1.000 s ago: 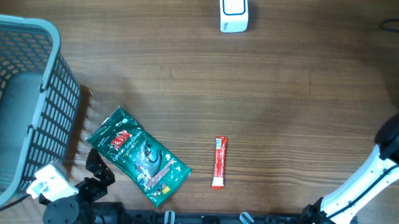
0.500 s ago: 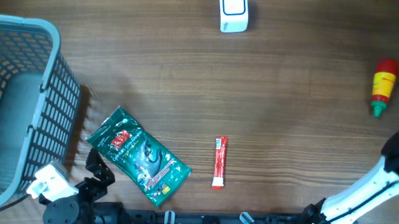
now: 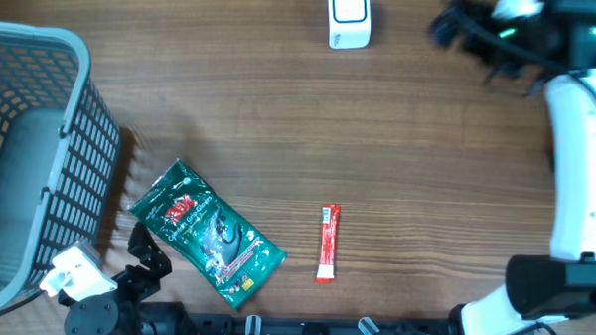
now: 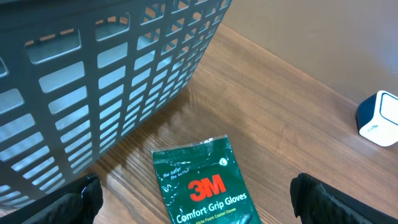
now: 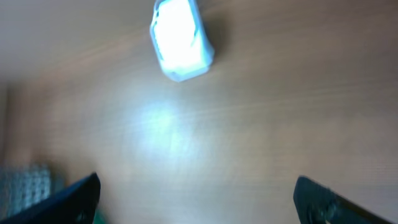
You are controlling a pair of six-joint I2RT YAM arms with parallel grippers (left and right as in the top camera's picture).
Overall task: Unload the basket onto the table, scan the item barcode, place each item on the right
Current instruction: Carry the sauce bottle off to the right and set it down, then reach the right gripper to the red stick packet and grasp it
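Wood-grain table (image 3: 280,117); grey basket (image 3: 79,170) at left edge; left fingers (image 4: 84,196) wide, empty; right fingers (image 5: 323,199) wide, empty.

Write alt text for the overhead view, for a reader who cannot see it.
The right gripper hangs near a white device at the far edge of a wooden table, its arm stretching up the right side. Near the front edge lie a green glove packet and a red sachet. A grey basket stands at left.
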